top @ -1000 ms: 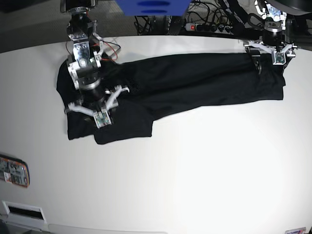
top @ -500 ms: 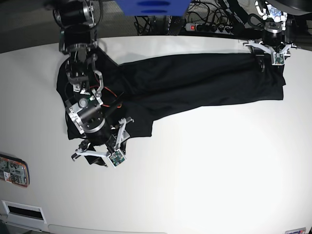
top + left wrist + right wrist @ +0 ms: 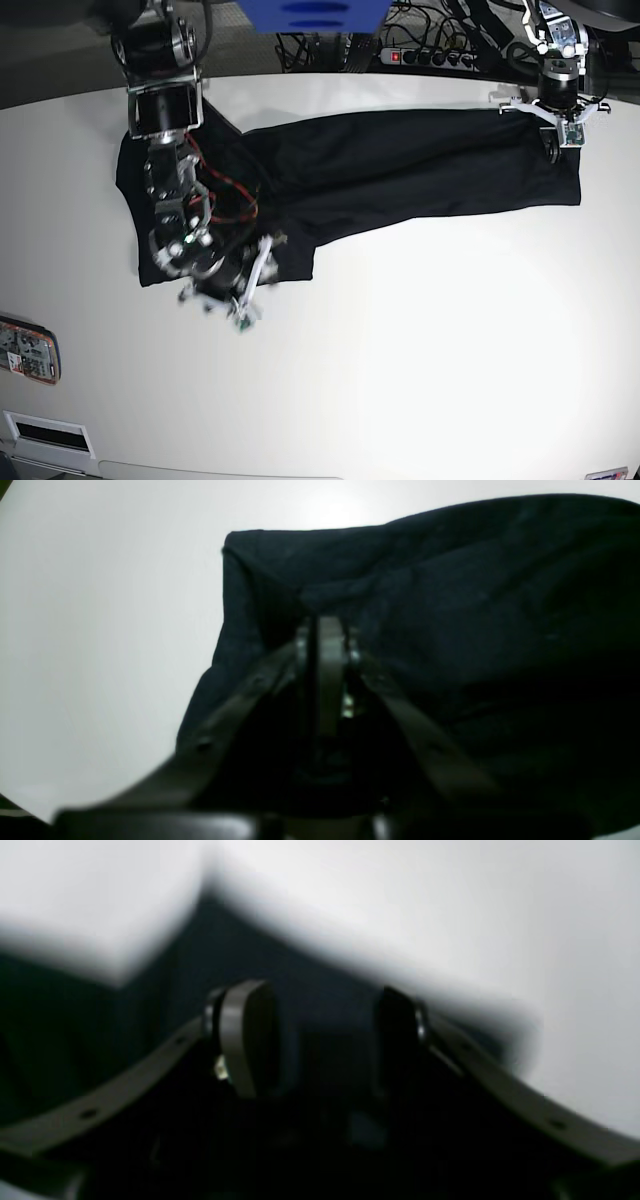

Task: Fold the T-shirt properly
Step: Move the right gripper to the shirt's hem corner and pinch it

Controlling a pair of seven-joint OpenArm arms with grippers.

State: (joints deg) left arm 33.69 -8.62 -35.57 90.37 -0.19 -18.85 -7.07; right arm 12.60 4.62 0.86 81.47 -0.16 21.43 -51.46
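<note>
A plain black soft-fabric T-shirt (image 3: 400, 170) lies stretched across the white bench (image 3: 450, 350). The left end effector (image 3: 325, 645) has just clenched on its corner, ready for folding; the right end effector (image 3: 320, 1040), now lower, stands released over the opposite edge.

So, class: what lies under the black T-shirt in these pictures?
Under the T-shirt is the white table, bare around the cloth. Whatever else might lie beneath is covered by the fabric and cannot be seen.

White table (image 3: 430, 340), black T-shirt (image 3: 400, 170) spread across frame's upper part, orange-edged device (image 3: 28, 352) at left edge
</note>
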